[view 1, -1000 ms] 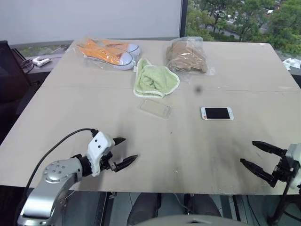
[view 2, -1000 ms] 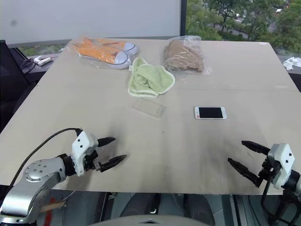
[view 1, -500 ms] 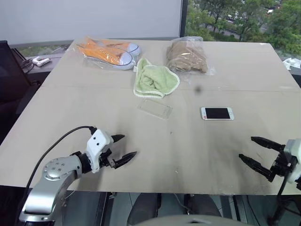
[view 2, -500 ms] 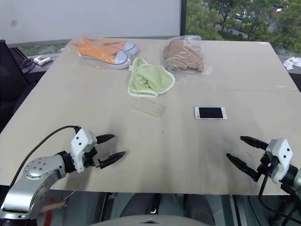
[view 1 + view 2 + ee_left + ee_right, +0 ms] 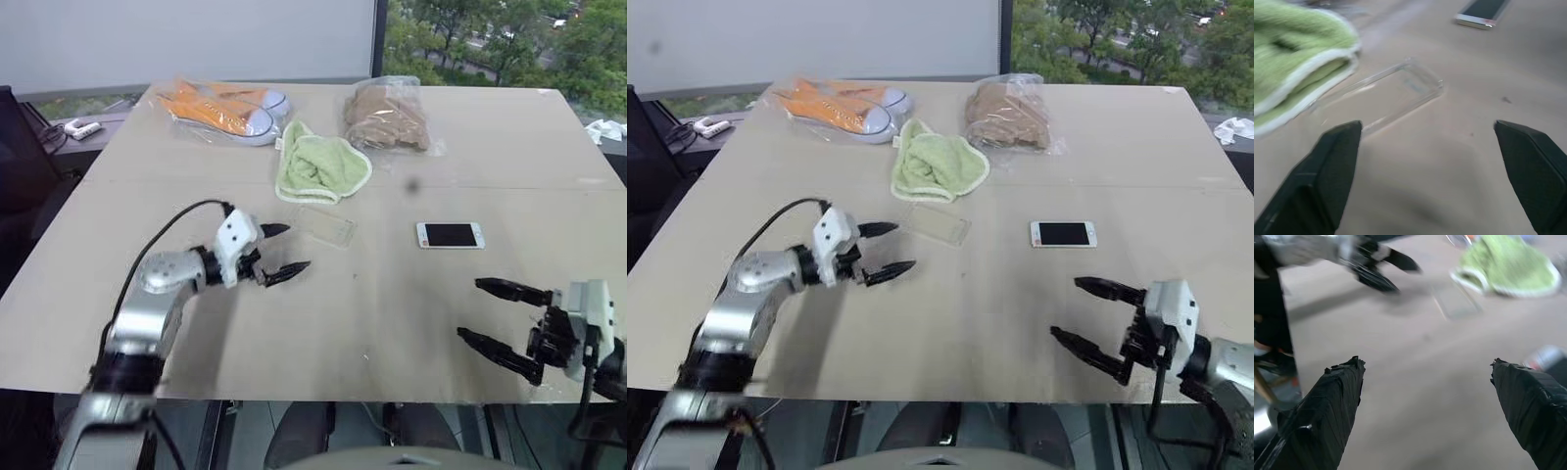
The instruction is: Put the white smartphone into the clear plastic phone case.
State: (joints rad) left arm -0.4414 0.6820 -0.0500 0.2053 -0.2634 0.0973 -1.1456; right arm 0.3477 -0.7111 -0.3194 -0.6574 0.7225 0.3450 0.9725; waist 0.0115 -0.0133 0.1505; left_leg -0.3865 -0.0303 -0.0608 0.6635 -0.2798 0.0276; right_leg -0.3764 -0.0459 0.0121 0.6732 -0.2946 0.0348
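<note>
While nothing is yet grasped, the task stands at its start: phone [image 5: 451, 235] and case [image 5: 322, 225] lie apart on the table [image 5: 549, 147], neither touched. Left gripper [image 5: 283, 250] hangs with fingers spread, just left of the case at frame centre, tips aimed toward it. Right gripper [image 5: 500, 318] sits lower right, also spread wide and empty, below and a little right of the phone. Phone: right of centre, flat, screen up, long axis running left-right across the frame, nearly parallel to the table's near edge. Case: centre, just below the green cloth [image 5: 320, 164], flat; long axis slants from upper left to lower right. In the left wrist view its glinting rim [image 5: 1400, 90] looks turned up, so the hollow probably faces up, though I cannot be sure. Left to do: pick up the phone, carry it over, line up the two long axes, press it in.
</note>
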